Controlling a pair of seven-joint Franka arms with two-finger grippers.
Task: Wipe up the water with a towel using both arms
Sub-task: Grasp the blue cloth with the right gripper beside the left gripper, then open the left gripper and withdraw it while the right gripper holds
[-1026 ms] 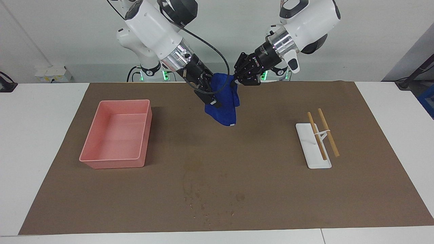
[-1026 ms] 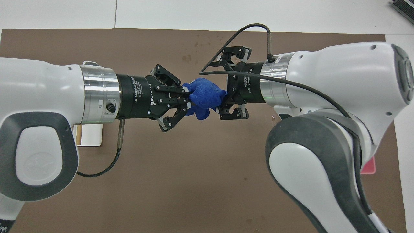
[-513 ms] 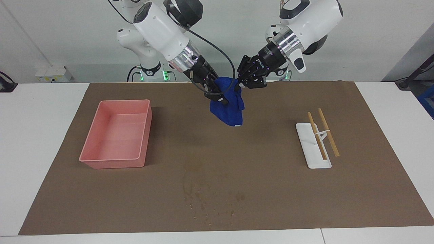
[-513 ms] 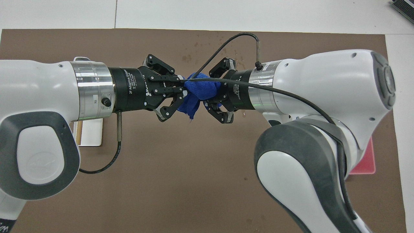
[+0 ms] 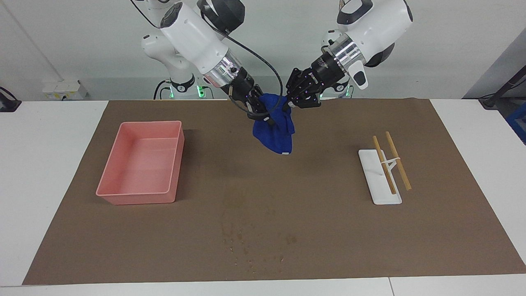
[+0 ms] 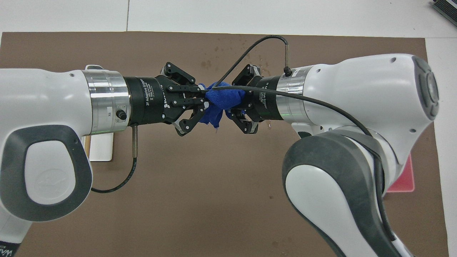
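1. Facing view: I see the towel (image 5: 274, 128) hanging in the air at upper centre of the frame, bunched at its top between the two grippers, its lower end with a white tag drooping toward the brown mat (image 5: 312, 230) without touching it.
2. The right gripper (image 5: 260, 110) comes down from the upper left of the frame, and its jaws are clamped on the cloth's top edge.
3. The left gripper (image 5: 292, 100) reaches in from the upper right and meets the same bunched top; from here its fingers look closed on a corner, though the cloth hides the tips.
4. The water (image 5: 252, 242) shows as faint blotches and small drops at lower centre of the frame, well apart from the towel.
5. A pink tray (image 5: 139, 196) sits on the mat at centre left; a white stand (image 5: 380, 193) with two wooden sticks (image 5: 390, 162) sits at centre right.
6. Overhead view: the towel (image 6: 222, 101) is a tight blue wad at upper centre, squeezed between the left gripper (image 6: 204, 102) coming from the frame's left and the right gripper (image 6: 234, 105) coming from its right.
7. Here the left gripper's fingers are drawn together on the cloth, and the right gripper's jaws are also pinched onto it.
8. A few drops of the water (image 6: 228, 46) glint on the mat just above the grippers in the frame.
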